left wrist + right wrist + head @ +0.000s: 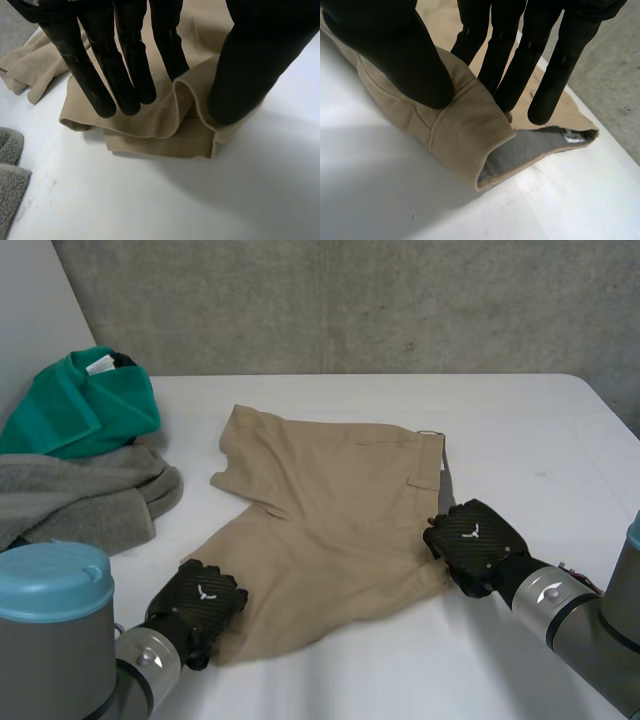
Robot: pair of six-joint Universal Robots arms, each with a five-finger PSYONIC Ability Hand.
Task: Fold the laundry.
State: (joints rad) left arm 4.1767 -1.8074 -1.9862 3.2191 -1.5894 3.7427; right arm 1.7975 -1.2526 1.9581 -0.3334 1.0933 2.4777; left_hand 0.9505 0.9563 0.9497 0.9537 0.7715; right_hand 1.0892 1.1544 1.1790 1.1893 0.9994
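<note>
Fingers (pixel 125 75) of the left hand (pixel 203 602) lay long and nearly straight on top of the khaki shorts (pixel 330 510). Its thumb (pixel 250 65) pressed in from the other side. A raised ridge of the leg hem (pixel 185 100) stood loose between them, so this hand did not yet hold the cloth. Under the ridge the hem lay doubled on the table (pixel 520 430).

The right hand (pixel 472 540) held the shorts. In its wrist view its fingers (pixel 505 65) reached straight down behind the waistband (pixel 465 130), and the thumb (pixel 400 55) bore on the front of it. The band was bunched up between them. Beside the thumb the waistband gaped, showing a grey lining (pixel 530 150) with a small white label (pixel 572 137).

From the head view the shorts lay spread at the middle of the table, with the waistband toward the robot's right and the two legs toward its left. The left hand was at the hem of the near leg, and the right hand was at the near end of the waistband.

Well apart from the shorts, at the far left of the table, a green garment (pixel 85 405) rested on a crumpled grey cloth (pixel 80 495). A corner of that grey cloth also showed in the left wrist view (pixel 10 165). A concrete wall (pixel 350 300) stood behind the table.
</note>
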